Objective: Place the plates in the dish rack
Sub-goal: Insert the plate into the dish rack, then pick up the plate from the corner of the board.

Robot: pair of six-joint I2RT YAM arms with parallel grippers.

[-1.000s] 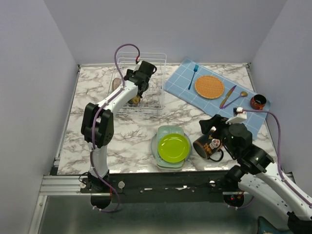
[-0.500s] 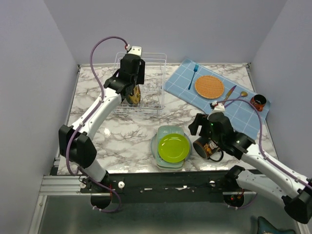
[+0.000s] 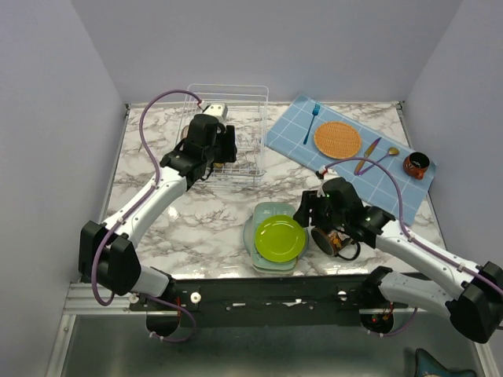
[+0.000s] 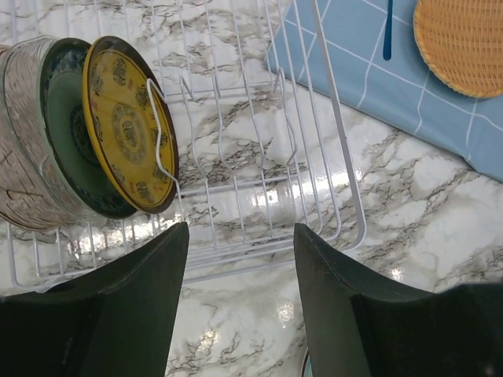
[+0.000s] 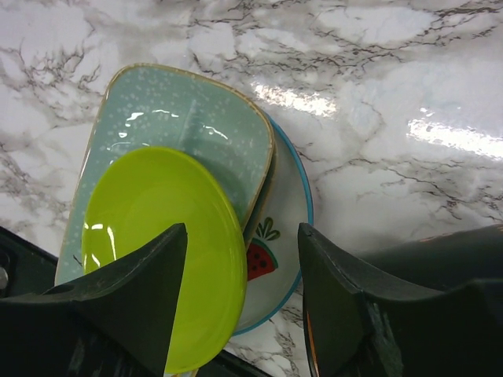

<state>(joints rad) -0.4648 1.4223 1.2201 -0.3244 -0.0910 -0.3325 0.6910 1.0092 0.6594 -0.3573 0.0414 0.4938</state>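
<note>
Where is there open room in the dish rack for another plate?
Free: the slots between the yellow patterned plate and the dish rack end wall nearest the blue mat. Crowded: the opposite end, packed with the teal plate and brownish plate.

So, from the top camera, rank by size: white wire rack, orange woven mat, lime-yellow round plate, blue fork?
1. White wire dish rack
2. Lime-yellow round plate and orange woven round mat, about alike
3. Blue fork

Bright even overhead light, glare on the marble table (image 5: 440,133), wrist views sharp, soft shadows
</note>
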